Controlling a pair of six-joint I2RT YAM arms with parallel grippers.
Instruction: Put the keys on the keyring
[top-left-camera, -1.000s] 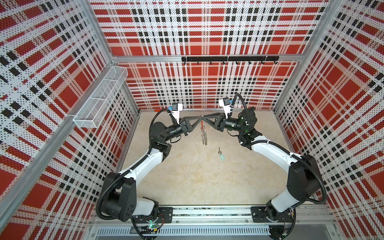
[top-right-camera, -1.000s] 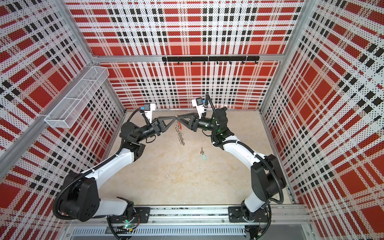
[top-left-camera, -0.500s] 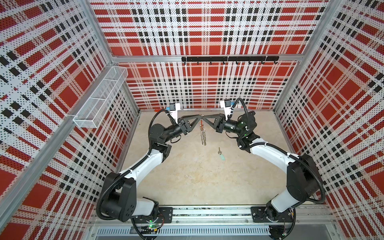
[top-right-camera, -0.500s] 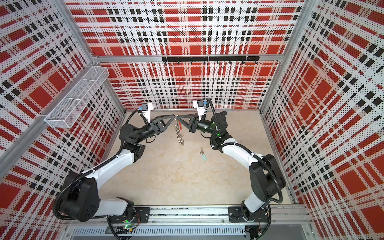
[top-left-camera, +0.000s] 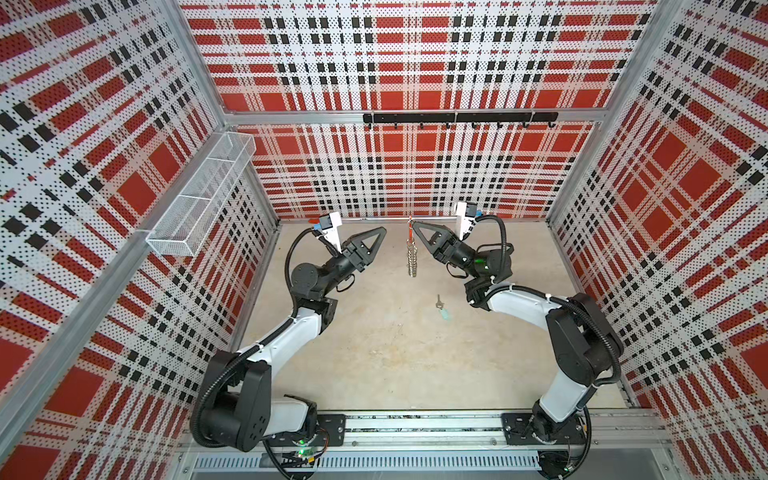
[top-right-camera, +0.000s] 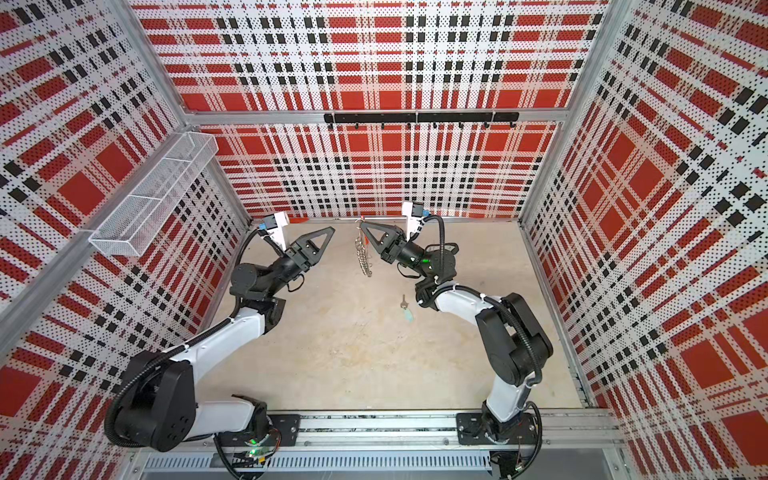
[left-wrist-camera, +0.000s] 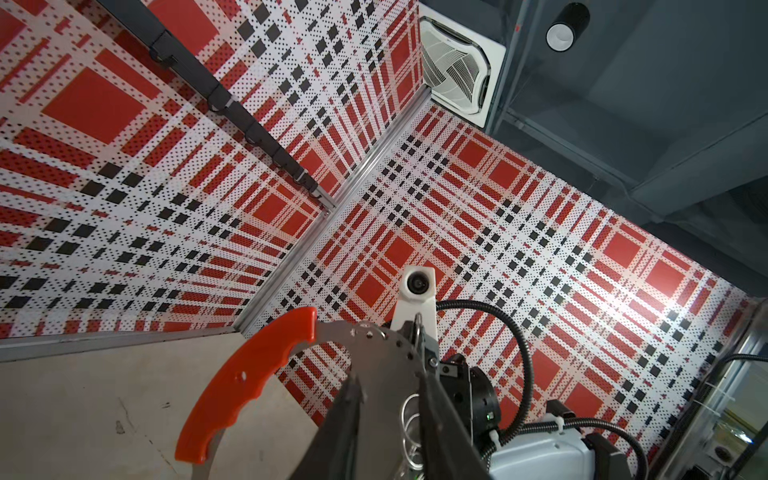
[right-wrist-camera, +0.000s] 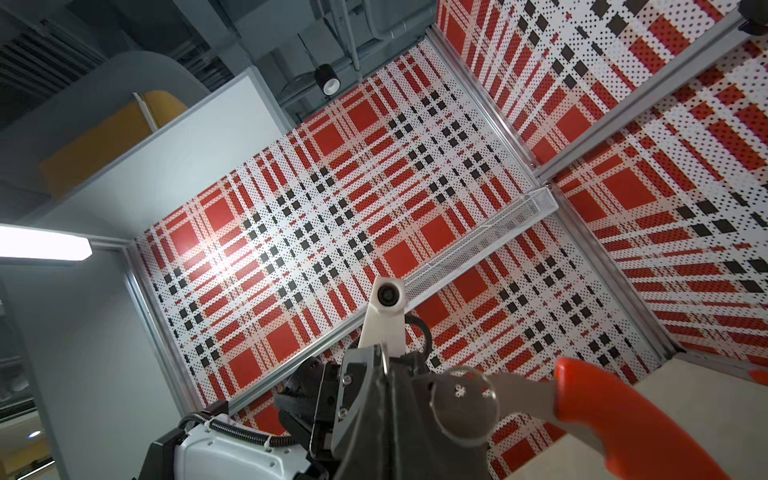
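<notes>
Clamped tight, the right claw holds the keyring by its top, so it hangs down. The left claw is beside the keyring, not touching, its fingers a little apart. The keys lie on the table, below the keyring. Best plan, I think: keep the keyring steady, then send the left claw down to pinch the keys softly.

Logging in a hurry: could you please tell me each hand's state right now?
Left hand: open, holding nothing.
Right hand: closed on the large dark metal hoop keyring with a red plastic section.
</notes>
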